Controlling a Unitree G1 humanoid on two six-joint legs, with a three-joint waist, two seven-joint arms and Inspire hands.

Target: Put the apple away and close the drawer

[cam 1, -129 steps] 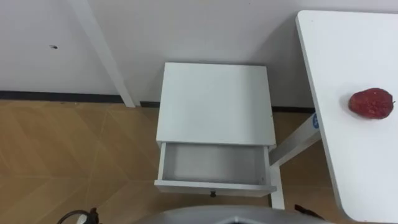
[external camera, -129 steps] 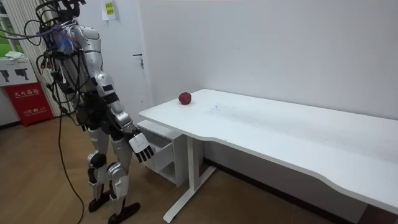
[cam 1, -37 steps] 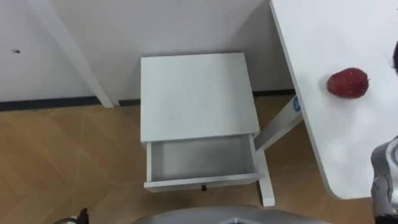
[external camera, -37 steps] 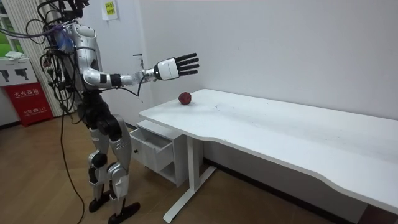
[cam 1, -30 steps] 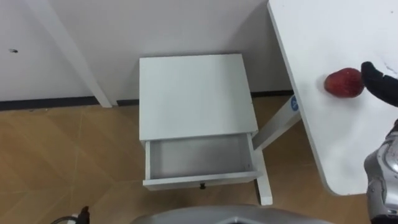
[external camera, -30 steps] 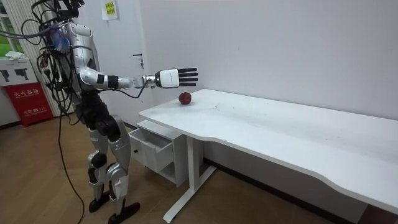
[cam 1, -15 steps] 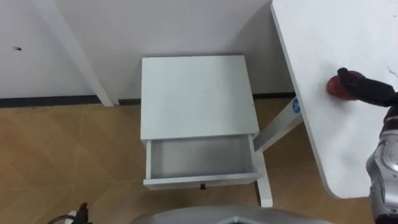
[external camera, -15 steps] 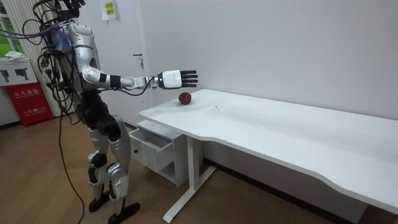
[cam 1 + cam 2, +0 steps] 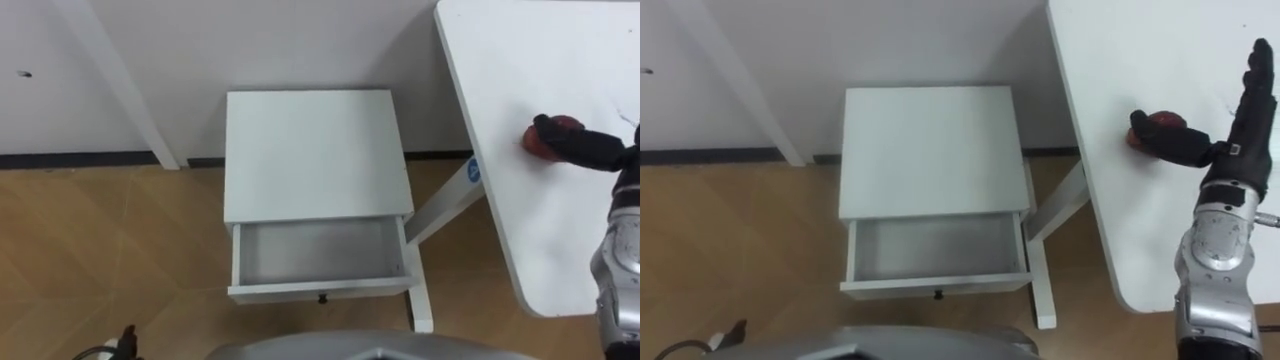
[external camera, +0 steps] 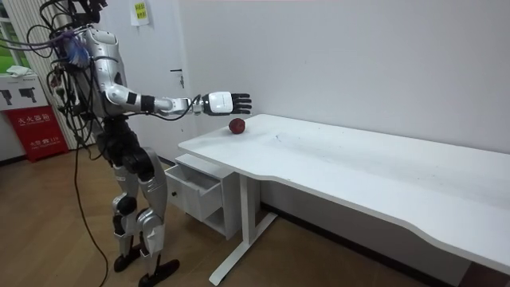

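Left eye view, right edge: apple (image 9: 529,144) on table (image 9: 530,60), not yet taken; right hand (image 9: 595,150) over it, fingers straight, no grasp. Drawer (image 9: 318,290), lower centre: open, empty. Placing and closing outstanding.

Brightly and evenly lit from above, with shadows soft and faint throughout. Close to washed-out white on the bench (image 9: 545,220) top and the cabinet (image 9: 315,150) top, a slightly greyer shade inside the open drawer (image 9: 318,252), and a mild sheen on the wooden floor (image 9: 100,250). Dimmer in the room view beneath the bench, with a soft shadow on the wall (image 10: 358,48) and floor there, and brighter with green daylight at the room view's upper left corner.
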